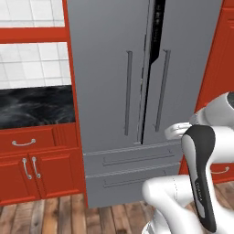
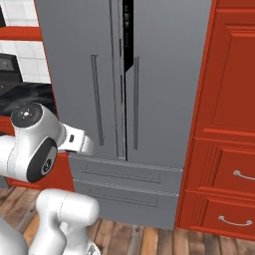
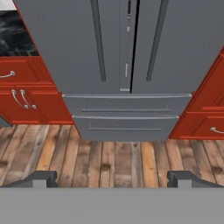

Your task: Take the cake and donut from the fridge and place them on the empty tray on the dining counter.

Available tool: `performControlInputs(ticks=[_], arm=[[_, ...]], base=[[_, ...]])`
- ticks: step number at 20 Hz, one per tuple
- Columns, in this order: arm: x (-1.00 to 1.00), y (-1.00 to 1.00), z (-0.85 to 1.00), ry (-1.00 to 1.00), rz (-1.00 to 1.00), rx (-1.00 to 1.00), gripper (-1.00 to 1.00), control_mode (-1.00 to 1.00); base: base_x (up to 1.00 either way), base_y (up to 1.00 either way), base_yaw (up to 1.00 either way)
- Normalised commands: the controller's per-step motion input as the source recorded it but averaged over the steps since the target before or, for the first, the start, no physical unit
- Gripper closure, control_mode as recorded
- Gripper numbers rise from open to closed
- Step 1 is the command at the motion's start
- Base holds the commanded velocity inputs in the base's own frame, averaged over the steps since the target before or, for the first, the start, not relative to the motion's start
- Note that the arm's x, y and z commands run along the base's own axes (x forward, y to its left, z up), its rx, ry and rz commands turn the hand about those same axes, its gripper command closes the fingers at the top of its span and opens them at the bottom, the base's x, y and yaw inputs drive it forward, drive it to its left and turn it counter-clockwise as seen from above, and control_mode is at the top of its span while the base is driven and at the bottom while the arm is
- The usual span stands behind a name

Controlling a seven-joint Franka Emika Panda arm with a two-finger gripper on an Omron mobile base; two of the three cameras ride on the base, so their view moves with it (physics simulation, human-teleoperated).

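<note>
White arm folded low before fridge [image 1: 114,91] | pincer [image 3: 113,178] spread wide, empty | faces fridge drawers [image 3: 126,114]

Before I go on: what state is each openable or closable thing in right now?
Fridge: right door shut, a dark strip at the seam; left door shut.
Fridge drawers: both shut.
Gripper: open, holding nothing, short of the fridge.
Red cabinets: doors and drawers shut.

We see flat, even rendered light with no clear source — the fridge [image 1: 109,91] reads matte grey, without glare. Shadows are faint. Edges look soft and slightly pixelated, and the black worktop [image 1: 36,106] carries dull marbling.
</note>
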Motion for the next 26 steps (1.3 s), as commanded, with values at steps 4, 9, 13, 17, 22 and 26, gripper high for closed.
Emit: performControlInputs(ticks=[4, 9, 13, 17, 22, 26], arm=[[0.0, 0.0, 0.0, 0.0, 0.0, 0.0, -1.0, 1.0], [0.0, 0.0, 0.0, 0.0, 0.0, 0.0, -1.0, 1.0], [0.0, -0.01, 0.0, 0.0, 0.0, 0.0, -1.0, -1.0], [0.09, -0.46, 0.0, -0.18, 0.0, 0.01, -1.0, -1.0], [0.41, -0.62, 0.0, -0.15, 0.0, 0.06, -1.0, -1.0], [0.29, -0.46, 0.01, -0.23, 0.0, 0.06, -1.0, -1.0]], base=[[0.01, -0.17, 0.03], [0.07, -0.01, 0.0], [0.01, 0.0, 0.0], [0.0, 0.0, 0.0], [0.0, 0.0, 0.0], [0.0, 0.0, 0.0]])
